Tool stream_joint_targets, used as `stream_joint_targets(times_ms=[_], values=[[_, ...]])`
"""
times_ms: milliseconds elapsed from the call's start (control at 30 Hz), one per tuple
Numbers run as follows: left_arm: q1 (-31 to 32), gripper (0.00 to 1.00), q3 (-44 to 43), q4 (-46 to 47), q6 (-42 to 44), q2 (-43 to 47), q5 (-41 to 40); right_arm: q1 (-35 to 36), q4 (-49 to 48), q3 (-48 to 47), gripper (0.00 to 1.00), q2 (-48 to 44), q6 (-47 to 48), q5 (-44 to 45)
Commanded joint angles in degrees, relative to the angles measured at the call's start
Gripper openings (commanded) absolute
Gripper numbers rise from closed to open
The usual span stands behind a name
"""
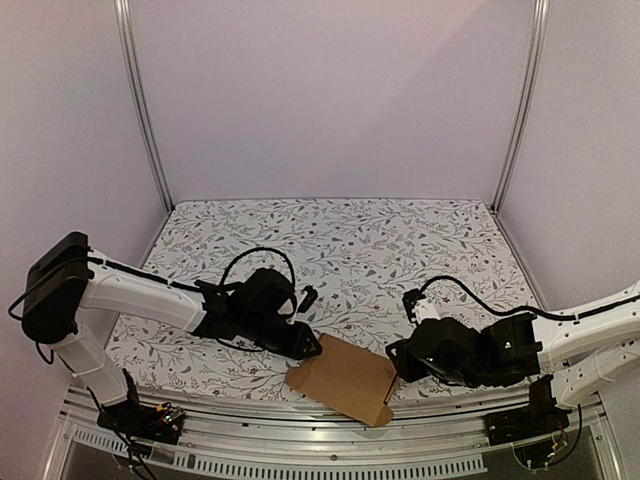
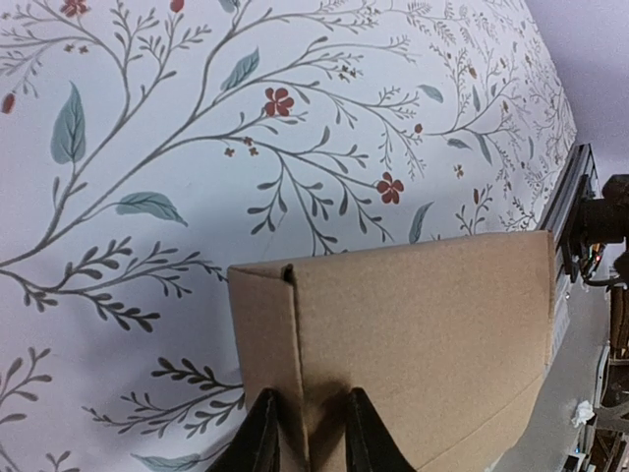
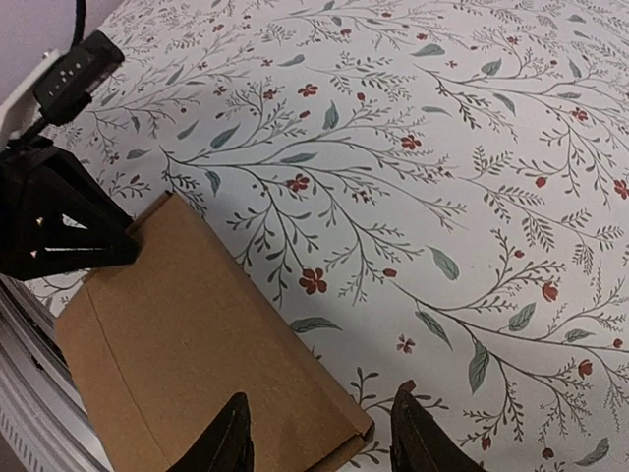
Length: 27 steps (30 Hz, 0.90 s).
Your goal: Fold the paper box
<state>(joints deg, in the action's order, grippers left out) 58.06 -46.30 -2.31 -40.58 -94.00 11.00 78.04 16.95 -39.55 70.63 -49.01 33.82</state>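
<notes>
The paper box (image 1: 345, 380) is a slim, flat brown cardboard box lying at the table's near edge, between the two arms. My left gripper (image 1: 305, 345) is at its left end. In the left wrist view, the left gripper (image 2: 313, 438) has its fingers partly open and closing on the box's (image 2: 423, 324) folded end, one finger on each side. My right gripper (image 1: 395, 365) is at the box's right end. In the right wrist view, the right gripper (image 3: 319, 438) is open, with its fingers straddling the near corner of the box (image 3: 197, 344) without touching it. The left gripper (image 3: 59, 221) also shows there, at the box's far end.
The floral tablecloth (image 1: 350, 250) covers the table. An aluminium rail (image 1: 330, 435) runs along the near edge, and the box slightly overhangs it. Lilac walls and metal posts (image 1: 145, 110) enclose the back and sides. Cables loop above both wrists.
</notes>
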Motion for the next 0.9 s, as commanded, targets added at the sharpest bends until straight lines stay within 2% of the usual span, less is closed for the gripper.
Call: stream_joint_targets(times_ms=[0, 400, 633, 867], values=[[-0.4, 0.22, 0.1, -3.9, -0.2, -2.7, -2.4, -0.7, 1.9, 5.1, 0.46, -1.8, -8.6, -7.4], [0.0, 0.2, 1.2, -4.7, -1.5, -0.5, -5.1, -1.9, -17.3, 13.2, 0.48, 1.7, -23.3, -15.8], [0.8, 0.18, 2.8, -4.9, -3.2, 1.4, -8.0, -2.8, -26.5, 15.4, 0.4, 6.7, -28.9, -16.2], [0.8, 0.18, 5.3, -3.6, -4.8, 2.4, -9.1, -7.3, -29.3, 11.8, 0.32, 12.0, -26.8, -17.6]])
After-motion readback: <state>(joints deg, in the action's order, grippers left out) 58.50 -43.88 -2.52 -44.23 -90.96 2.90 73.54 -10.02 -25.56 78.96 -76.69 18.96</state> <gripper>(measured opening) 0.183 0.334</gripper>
